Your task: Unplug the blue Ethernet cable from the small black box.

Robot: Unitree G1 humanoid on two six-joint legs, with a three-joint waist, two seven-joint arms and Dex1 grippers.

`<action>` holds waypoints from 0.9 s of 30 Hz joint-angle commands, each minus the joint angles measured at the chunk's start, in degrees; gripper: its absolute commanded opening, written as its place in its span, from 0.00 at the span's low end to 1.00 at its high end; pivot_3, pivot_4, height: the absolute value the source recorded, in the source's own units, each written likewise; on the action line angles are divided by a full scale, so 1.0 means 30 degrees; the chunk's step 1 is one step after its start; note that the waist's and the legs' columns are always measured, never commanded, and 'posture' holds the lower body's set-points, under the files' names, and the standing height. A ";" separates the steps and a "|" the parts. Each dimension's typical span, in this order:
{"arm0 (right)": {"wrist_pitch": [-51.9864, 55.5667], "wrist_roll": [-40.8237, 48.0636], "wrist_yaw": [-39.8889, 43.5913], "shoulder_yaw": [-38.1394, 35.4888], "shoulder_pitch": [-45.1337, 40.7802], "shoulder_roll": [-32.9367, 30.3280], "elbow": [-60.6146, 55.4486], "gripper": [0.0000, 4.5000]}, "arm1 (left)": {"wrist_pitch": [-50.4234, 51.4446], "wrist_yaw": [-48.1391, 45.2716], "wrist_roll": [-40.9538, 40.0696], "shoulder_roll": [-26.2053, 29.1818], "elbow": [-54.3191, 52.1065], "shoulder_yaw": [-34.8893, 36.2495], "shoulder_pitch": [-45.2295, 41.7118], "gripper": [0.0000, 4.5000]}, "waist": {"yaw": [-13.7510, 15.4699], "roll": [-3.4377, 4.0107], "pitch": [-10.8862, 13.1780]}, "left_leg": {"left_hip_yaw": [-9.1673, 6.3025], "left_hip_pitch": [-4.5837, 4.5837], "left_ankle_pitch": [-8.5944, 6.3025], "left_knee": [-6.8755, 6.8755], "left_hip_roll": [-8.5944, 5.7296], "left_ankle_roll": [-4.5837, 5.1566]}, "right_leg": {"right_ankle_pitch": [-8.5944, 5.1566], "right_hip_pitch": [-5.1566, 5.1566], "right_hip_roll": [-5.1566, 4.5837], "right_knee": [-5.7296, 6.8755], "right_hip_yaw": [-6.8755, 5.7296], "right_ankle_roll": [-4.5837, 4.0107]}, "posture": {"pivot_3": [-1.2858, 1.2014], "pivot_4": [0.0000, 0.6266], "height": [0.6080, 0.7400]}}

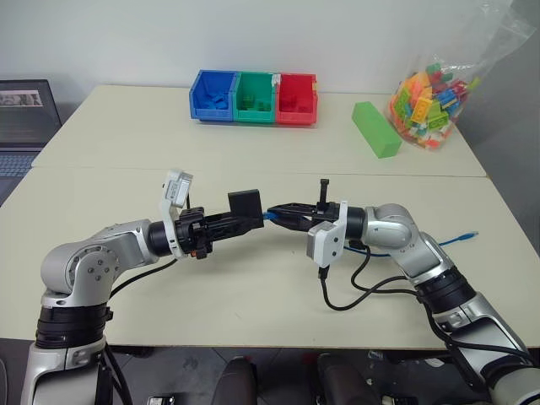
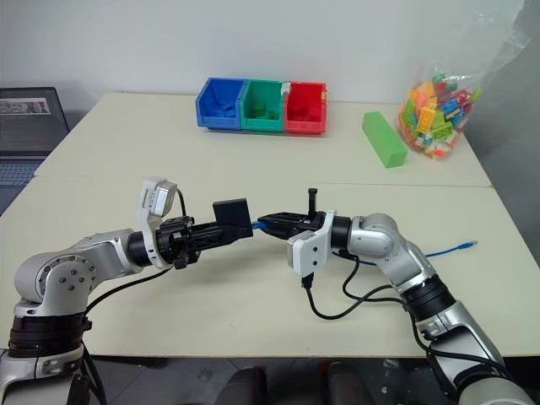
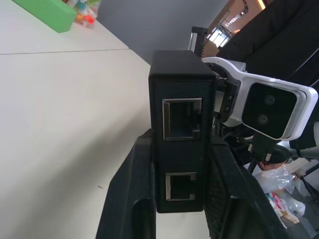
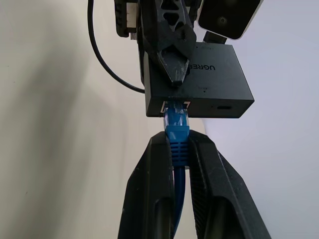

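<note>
Above the middle of the table, the small black box (image 1: 247, 202) is held up by my left gripper (image 1: 245, 221), shut on its lower half. In the left wrist view the box (image 3: 182, 99) shows two empty ports between the fingers (image 3: 129, 199). The blue Ethernet cable (image 4: 177, 132) is plugged into a port on the box's (image 4: 199, 84) opposite side. My right gripper (image 4: 178, 142) is shut on the cable's boot just behind the plug, facing the left gripper. The cable's far end (image 1: 460, 240) lies on the table at the right.
Blue (image 1: 213, 94), green (image 1: 256, 97) and red (image 1: 296, 99) bins stand at the table's back. A green block (image 1: 375, 129) and a bag of bricks (image 1: 430, 97) are at the back right. A laptop (image 1: 25, 118) sits far left. Black arm cables (image 1: 363, 291) hang under my right wrist.
</note>
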 commanded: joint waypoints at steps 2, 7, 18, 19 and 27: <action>-0.0228 -0.0126 0.0124 0.0071 -0.0032 -0.0006 -0.0704 0.03 | -0.0214 -0.0025 0.0063 -0.0022 -0.0004 0.0041 -0.0285 0.18 | 0.0000 0.0000 0.0000 | 0.0000 0.0000 0.0000 0.0000 0.0000 0.0000 | 0.0000 0.0000 0.0000 0.0000 -0.0001 0.0000 | 0.52 0.24 1.00; 0.0080 0.0017 0.0707 0.0010 0.0182 -0.0593 -0.0866 0.19 | -0.0672 -0.0186 0.0649 0.0093 -0.0034 -0.0193 -0.0280 0.18 | 0.0005 0.0000 0.0000 | -0.0001 0.0000 0.0000 0.0001 -0.0005 0.0000 | 0.0000 0.0003 0.0000 -0.0001 0.0000 0.0000 | 0.52 0.24 1.00; 0.7776 0.6140 0.4327 -0.0986 0.1277 -0.2091 -0.5500 0.51 | -0.3558 -0.3031 0.3213 0.0872 0.0364 -0.1816 -0.0421 0.18 | 0.0032 0.0000 0.0000 | -0.0003 -0.0003 -0.0001 -0.0001 -0.0004 0.0001 | 0.0000 0.0005 0.0000 -0.0006 0.0000 0.0000 | 0.52 0.24 1.00; 1.0058 0.7652 0.4613 -0.1289 0.1543 -0.2257 -0.6364 0.51 | -0.3871 -0.3369 0.3383 0.0891 0.0354 -0.1992 -0.0519 0.18 | 0.0042 0.0001 0.0000 | -0.0006 -0.0001 -0.0001 0.0000 -0.0003 0.0001 | 0.0000 0.0012 0.0000 -0.0006 -0.0003 0.0000 | 0.52 0.24 1.00; 2.3425 1.6434 0.4619 -0.3360 0.2163 -0.2783 -0.8966 0.51 | -0.5111 -0.5069 0.3361 0.0508 -0.0544 -0.2524 -0.1169 0.18 | 0.0041 0.0002 0.0002 | -0.0027 0.0013 -0.0004 0.0003 -0.0006 0.0008 | -0.0001 0.0040 -0.0007 -0.0017 -0.0006 0.0001 | 0.52 0.24 1.00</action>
